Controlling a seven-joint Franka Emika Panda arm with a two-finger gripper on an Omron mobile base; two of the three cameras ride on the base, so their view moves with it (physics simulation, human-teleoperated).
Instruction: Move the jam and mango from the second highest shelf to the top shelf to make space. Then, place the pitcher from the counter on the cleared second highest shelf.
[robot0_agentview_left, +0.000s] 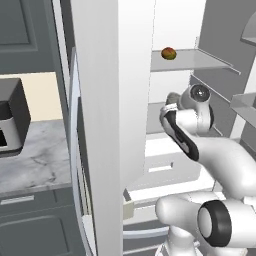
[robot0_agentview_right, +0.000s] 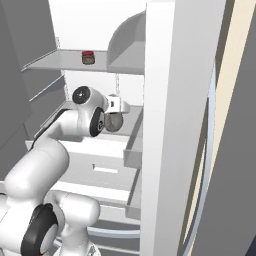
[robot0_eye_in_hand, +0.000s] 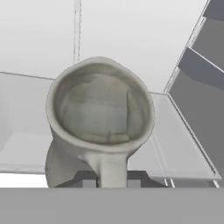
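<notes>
My gripper is shut on the handle of the grey-beige pitcher, whose open mouth faces the hand camera. The pitcher hangs under my hand inside the fridge, over the second highest shelf; whether its base touches the slab I cannot tell. On the top shelf rests the red-orange mango. The small dark-red jam jar stands on that same top shelf. The marble counter lies left of the fridge.
A black-and-silver toaster oven sits on the counter. The open fridge door's white edge stands close on the left, and another door edge on the right. White drawers lie below the shelf. Grey door bins jut out at right.
</notes>
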